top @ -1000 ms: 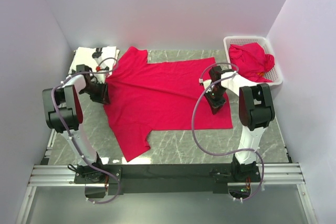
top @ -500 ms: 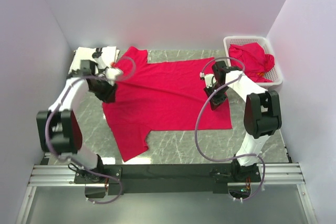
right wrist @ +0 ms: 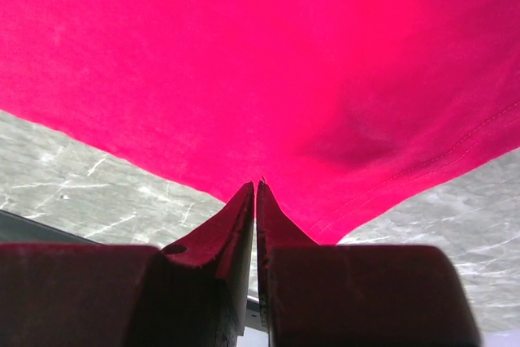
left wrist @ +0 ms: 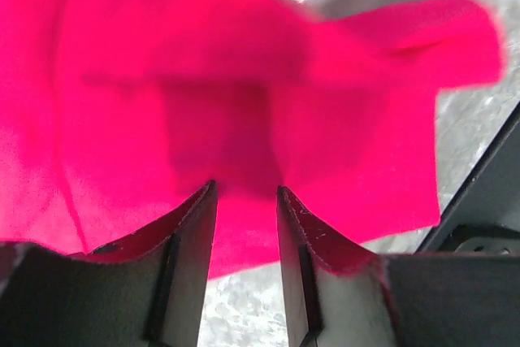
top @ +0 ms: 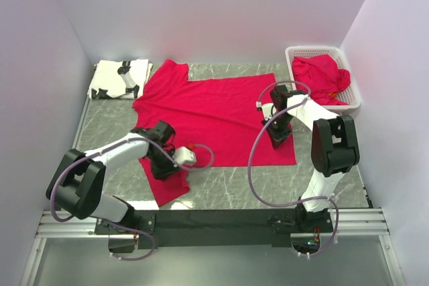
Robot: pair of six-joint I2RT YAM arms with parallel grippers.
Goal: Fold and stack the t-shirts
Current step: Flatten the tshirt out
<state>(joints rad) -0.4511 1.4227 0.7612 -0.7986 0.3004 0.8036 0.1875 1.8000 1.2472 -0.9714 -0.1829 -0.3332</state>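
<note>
Three t-shirts are in view: two red and one white. The spread red t-shirt lies flat at centre frame on the marble table. The left gripper stands with jaws parted over its lower-left sleeve. The right gripper is closed and empty just above its right hem. The second red t-shirt sits crumpled in the one white basket at upper right. The white patterned t-shirt lies folded at upper left.

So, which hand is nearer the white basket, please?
Right. The right hand is over the red t-shirt, short of the basket; the left hand is far across at the near sleeve.
</note>
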